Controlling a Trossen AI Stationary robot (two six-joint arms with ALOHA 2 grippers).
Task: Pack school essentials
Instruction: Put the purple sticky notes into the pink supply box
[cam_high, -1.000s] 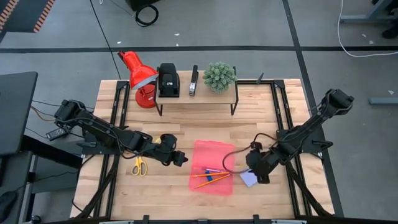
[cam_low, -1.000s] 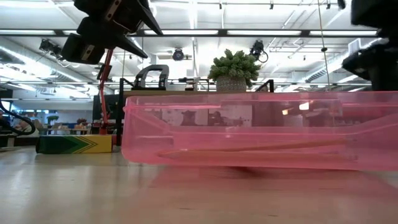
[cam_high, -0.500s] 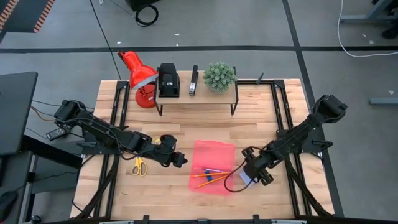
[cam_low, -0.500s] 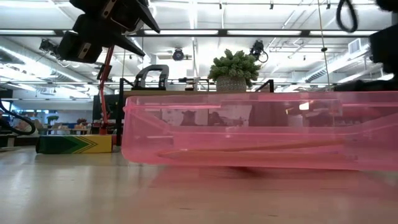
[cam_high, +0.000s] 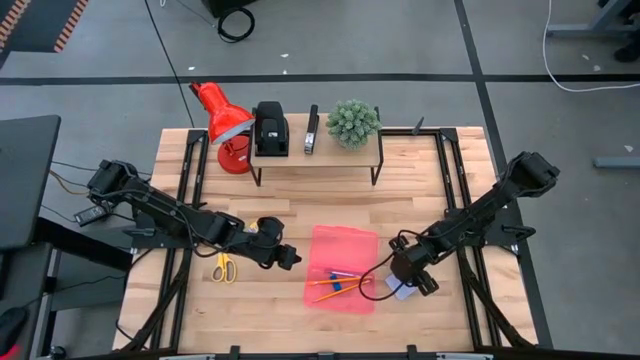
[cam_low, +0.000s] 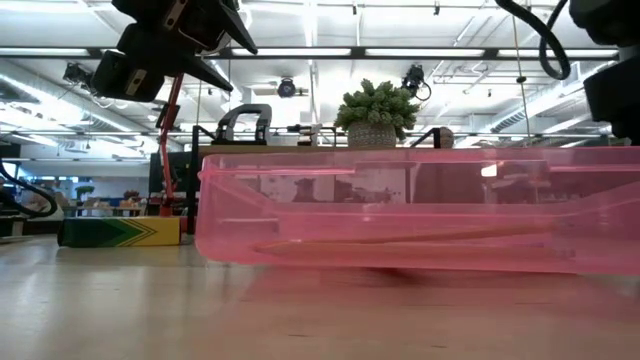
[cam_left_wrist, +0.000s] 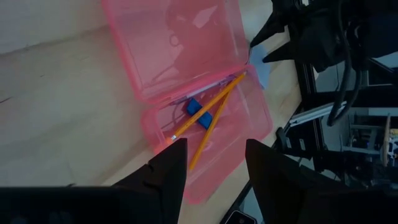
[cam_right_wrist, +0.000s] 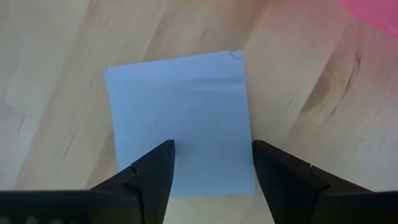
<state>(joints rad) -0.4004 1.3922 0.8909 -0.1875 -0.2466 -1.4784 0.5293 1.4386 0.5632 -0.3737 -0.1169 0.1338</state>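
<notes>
An open pink case (cam_high: 342, 268) lies on the table with two orange pencils (cam_left_wrist: 208, 118) and a small blue eraser (cam_left_wrist: 198, 112) inside. A pale blue notepad (cam_right_wrist: 180, 121) lies flat on the wood just right of the case. My right gripper (cam_right_wrist: 211, 165) points down over the notepad, open, with a finger toward each side edge. My left gripper (cam_high: 290, 258) hangs open above the table left of the case, with nothing between its fingers (cam_left_wrist: 168, 171). Yellow-handled scissors (cam_high: 222, 267) lie flat under the left arm. A yellow-green crayon box (cam_low: 120, 231) rests on the table. My right gripper comes at the notepad from above, and its open fingers (cam_right_wrist: 155, 168) stand over the half of the sheet nearest the wrist. I cannot tell whether the fingertips touch the paper. The notepad lies flat on the table.
At the back a raised shelf (cam_high: 315, 157) carries black desk devices and a potted plant (cam_high: 353, 122). A red lamp (cam_high: 222, 120) stands at its left. Black rails run along both table sides. A loose cable (cam_high: 375, 280) from the right arm loops over the case's right edge.
My right gripper has come down toward the notepad and a little toward the case, rolling its wrist as it sank. Its fingers stay open. Its cable has shifted toward the front over the case's edge.
</notes>
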